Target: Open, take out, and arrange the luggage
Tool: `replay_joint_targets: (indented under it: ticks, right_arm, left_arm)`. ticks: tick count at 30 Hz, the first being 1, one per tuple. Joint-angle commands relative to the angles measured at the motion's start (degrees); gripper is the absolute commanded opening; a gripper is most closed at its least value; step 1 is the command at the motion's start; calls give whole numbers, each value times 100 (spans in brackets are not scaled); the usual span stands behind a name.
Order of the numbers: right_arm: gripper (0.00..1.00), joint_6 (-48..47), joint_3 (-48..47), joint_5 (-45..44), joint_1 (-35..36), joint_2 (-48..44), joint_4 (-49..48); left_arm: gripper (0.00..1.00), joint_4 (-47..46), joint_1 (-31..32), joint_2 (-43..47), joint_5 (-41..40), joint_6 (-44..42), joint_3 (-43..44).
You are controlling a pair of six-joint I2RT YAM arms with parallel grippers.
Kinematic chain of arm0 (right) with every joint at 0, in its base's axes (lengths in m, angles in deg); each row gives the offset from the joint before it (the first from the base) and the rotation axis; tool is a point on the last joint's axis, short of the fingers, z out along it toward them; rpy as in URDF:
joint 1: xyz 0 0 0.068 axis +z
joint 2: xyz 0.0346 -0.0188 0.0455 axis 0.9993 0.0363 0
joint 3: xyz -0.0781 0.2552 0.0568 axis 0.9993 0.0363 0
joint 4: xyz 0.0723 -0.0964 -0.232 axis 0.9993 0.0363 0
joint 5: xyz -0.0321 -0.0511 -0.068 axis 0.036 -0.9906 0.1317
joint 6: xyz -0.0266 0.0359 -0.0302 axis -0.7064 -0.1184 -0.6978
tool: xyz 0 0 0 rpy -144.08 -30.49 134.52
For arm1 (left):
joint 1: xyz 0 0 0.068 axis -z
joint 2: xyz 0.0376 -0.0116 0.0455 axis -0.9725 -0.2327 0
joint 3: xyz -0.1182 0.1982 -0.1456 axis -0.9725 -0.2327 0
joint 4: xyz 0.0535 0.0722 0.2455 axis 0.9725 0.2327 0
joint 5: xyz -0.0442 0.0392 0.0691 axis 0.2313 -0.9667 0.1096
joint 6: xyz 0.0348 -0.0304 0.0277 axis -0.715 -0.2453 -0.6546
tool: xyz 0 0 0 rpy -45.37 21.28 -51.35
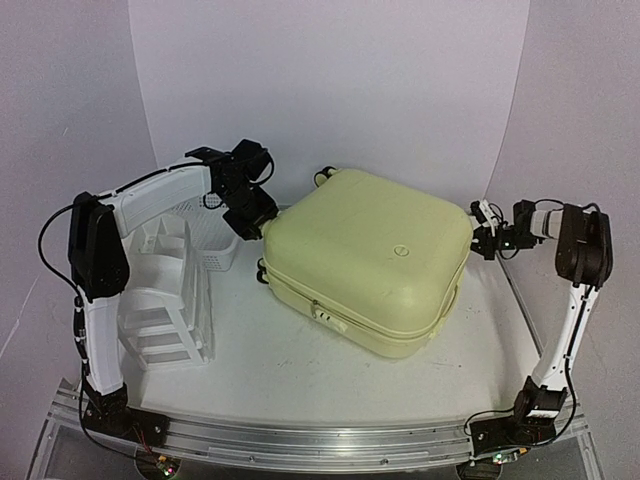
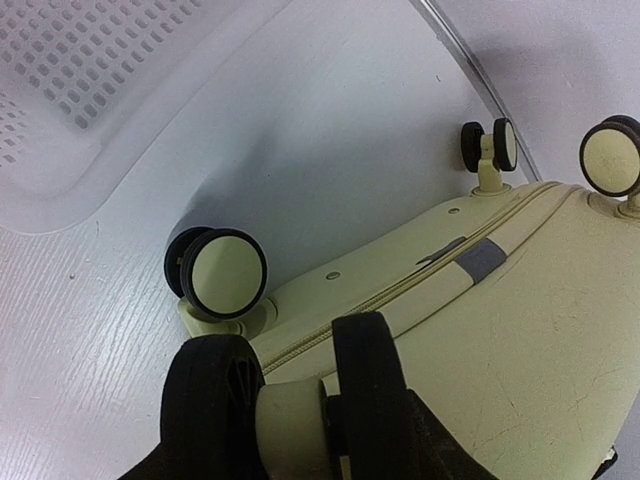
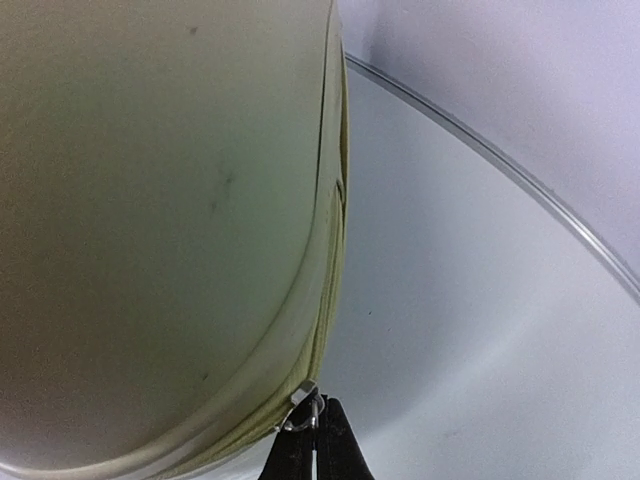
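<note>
Yellow luggage (image 1: 370,255) lid down. My right gripper (image 3: 313,437) pinches zip pull (image 3: 305,405); drag along seam (image 3: 335,200), tension steady. Left gripper (image 1: 253,220) at wheel (image 2: 290,430), grip unclear.

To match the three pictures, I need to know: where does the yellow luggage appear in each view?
Top external: luggage closed, middle of the table.
Left wrist: luggage lower right, wheeled end.
Right wrist: luggage fills the left half.
Shared landmark: the zipper seam; the right fingers pinch its pull.
</note>
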Motion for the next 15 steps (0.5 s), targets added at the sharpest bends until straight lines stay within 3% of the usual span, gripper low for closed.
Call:
replay_joint_targets:
  ticks: [1, 11, 15]
  right_arm:
    - [0, -539, -1205, 375, 189, 358, -689]
    - [0, -11, -2859, 749, 785, 1549, -702]
    - [16, 146, -2889, 718, 791, 1661, -758]
  left_arm:
    - [0, 508, 475, -256, -1097, -3790, 215]
    - [0, 511, 639, -291, -1071, -3763, 257]
    - [0, 512, 644, -184, -1093, -3706, 161]
